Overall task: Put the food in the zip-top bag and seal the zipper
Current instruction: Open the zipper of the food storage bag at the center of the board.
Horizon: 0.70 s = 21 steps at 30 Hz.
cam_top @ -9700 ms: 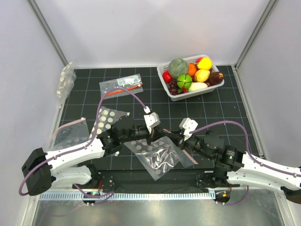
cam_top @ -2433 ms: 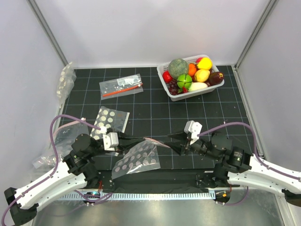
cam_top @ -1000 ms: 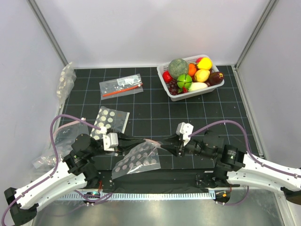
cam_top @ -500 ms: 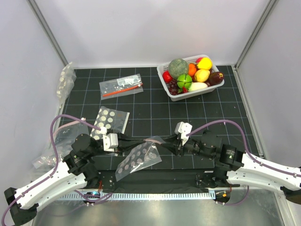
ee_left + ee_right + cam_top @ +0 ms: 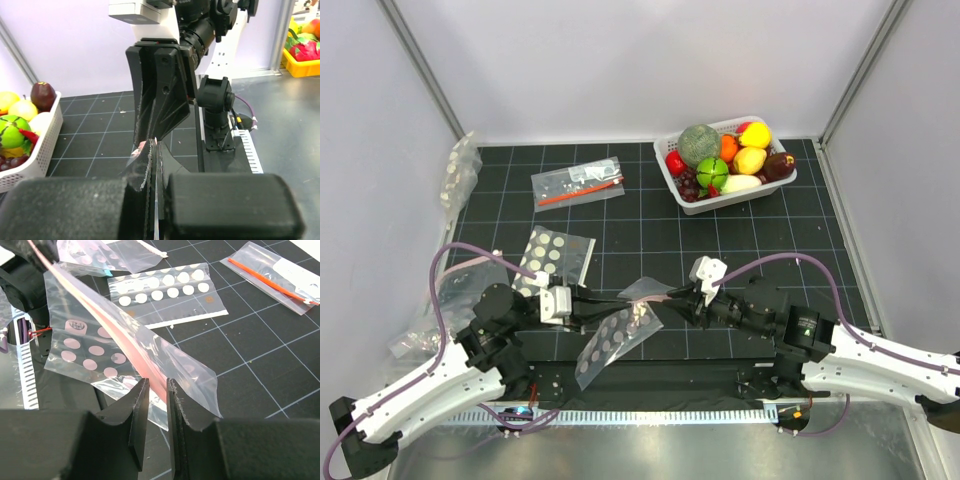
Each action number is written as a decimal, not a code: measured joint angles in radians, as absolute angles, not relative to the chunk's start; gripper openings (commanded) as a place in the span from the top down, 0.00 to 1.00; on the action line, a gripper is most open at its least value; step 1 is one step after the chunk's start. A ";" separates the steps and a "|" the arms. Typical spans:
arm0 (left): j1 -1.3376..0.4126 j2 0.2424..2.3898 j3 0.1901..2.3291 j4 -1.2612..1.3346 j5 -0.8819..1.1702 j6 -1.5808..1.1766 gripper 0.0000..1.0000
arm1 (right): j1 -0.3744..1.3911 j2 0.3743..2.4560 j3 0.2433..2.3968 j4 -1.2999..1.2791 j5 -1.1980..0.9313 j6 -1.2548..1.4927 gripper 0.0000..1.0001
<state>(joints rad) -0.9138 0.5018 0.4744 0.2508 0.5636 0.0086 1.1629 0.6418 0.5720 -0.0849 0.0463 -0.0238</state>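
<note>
Holding the bag (image 5: 615, 335) up off the mat just ahead of my bases, I have my left pincer (image 5: 152, 170) clamped tight on one end of its mouth edge, the film pressed flat between the pads. My right pincer (image 5: 159, 405) sits at the other end, its jaws a narrow gap apart with the pink zipper (image 5: 125, 347) running in between them; whether they pinch it yet I cannot tell. The bag hangs from that edge, dotted side sagging toward me, and I see nothing inside it.

I judge the task barely begun: the mouth is not yet spread, no food is in, and the sealing is still to do.

Beyond the bag, a spare dotted bag (image 5: 555, 255) lies flat on the mat, and farther back a stick bag (image 5: 578, 183). At the far right stands the basket (image 5: 672, 188), with all the food (image 5: 725, 160) still piled in it, well apart from the bag.

No brand or writing reads clearly: a small mark on one dot and the white label on the stick bag are too small to make out.
</note>
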 measured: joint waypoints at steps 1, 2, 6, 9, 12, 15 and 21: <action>-0.914 0.506 0.474 0.252 0.569 0.009 1.00 | 1.163 0.642 0.572 -0.085 0.049 -0.024 0.73; -0.914 0.511 0.474 0.253 0.574 0.009 1.00 | 1.163 0.642 0.572 -0.085 0.051 -0.023 0.74; -0.914 0.532 0.474 0.253 0.595 0.009 1.00 | 1.163 0.642 0.572 -0.084 0.056 -0.024 0.75; -0.914 0.543 0.475 0.253 0.607 0.009 1.00 | 1.163 0.642 0.572 -0.084 0.058 -0.024 0.76; -0.914 0.551 0.475 0.253 0.617 0.009 1.00 | 1.163 0.642 0.572 -0.084 0.059 -0.024 0.76; -0.914 0.559 0.475 0.253 0.628 0.009 1.00 | 1.163 0.646 0.572 -0.084 0.059 -0.024 0.76; -0.914 0.565 0.477 0.253 0.622 -0.001 1.00 | 1.163 0.691 0.572 -0.084 0.049 -0.024 0.75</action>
